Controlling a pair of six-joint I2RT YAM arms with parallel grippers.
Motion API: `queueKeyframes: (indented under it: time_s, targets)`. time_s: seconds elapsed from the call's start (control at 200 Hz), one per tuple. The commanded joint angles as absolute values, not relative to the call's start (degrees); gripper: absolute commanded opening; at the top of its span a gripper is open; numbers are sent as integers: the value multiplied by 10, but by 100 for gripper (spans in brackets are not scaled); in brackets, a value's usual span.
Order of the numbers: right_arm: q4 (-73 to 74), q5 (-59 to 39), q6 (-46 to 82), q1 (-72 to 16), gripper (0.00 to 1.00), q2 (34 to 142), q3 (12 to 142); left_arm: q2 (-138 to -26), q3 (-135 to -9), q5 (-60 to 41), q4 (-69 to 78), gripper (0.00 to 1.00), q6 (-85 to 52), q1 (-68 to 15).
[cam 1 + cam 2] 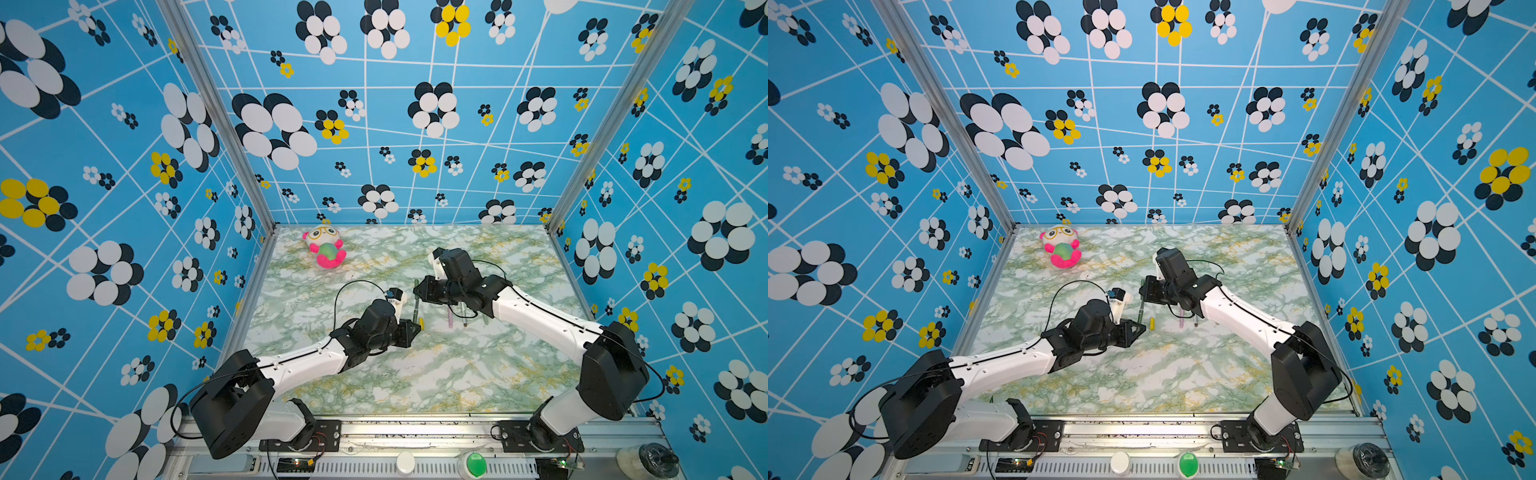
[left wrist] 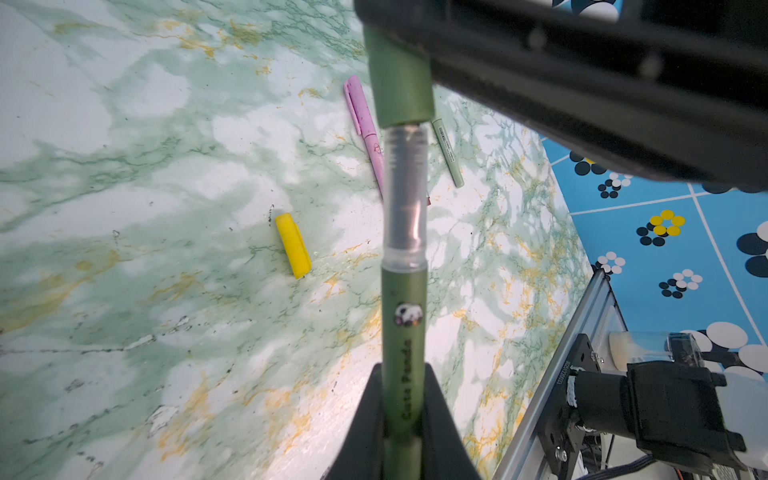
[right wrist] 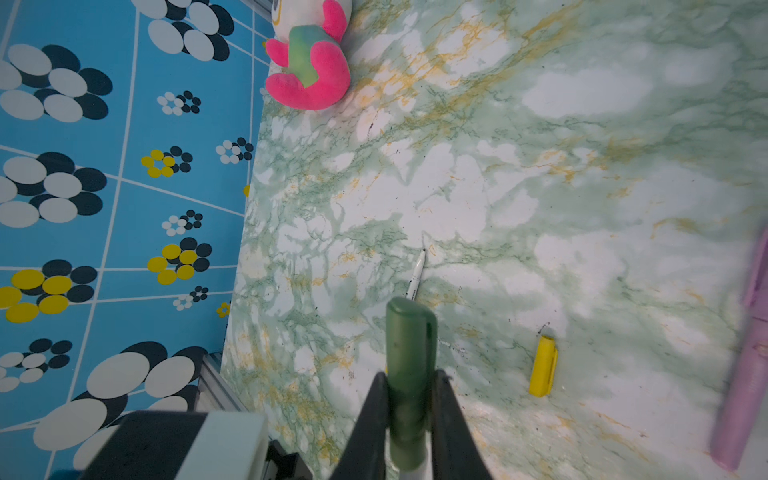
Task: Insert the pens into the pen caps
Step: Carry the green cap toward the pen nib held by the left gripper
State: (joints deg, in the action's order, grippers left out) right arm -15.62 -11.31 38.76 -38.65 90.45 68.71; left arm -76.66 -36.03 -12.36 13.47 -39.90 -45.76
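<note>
Between the fingers of your left claw (image 2: 403, 374) you have the dark green pen (image 2: 404, 324), clamped tight on its lower barrel just below the panda print. Straight ahead of that claw, your right claw (image 3: 409, 382) pinches the dark green cap (image 3: 409, 345) about its middle, with the closed end poking out past the fingertips. You can see in the left wrist view that the cap's open mouth sits right at the end of the pen's clear grip section. The tip is hidden inside the cap, while the clear section is uncovered. In both top views the two claws face each other at mid-table, with pen and cap in one line between them.

Just beside your left claw, on the side toward your right arm, the yellow cap (image 2: 293, 245) lies flat on the marble table (image 2: 124, 208), free of both claws. Farther on, under your right arm's wrist, a pink pen (image 2: 363, 124) with its cap on and a pale green pen (image 2: 448, 151) lie near each other, not touching. Past the held cap's end in the right wrist view, a yellow pen (image 3: 417, 276) lies with its tip bare. Well beyond your right claw, near the table's far-left corner, sits a pink plush toy (image 1: 326, 247).
</note>
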Motion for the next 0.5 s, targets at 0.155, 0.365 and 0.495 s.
queueKeyframes:
  time_s: [0.155,0.365,0.495]
  targets:
    - [-182,-106,349,-407,17,894,678,-745,-356,-101,155,0,-400,-443]
    - [-188,-83,336,-408,17,896,677,-737,-355,-99,149,0,-398,-438]
    - [-184,-83,339,-408,17,895,677,-735,-354,-99,148,0,-399,-435]
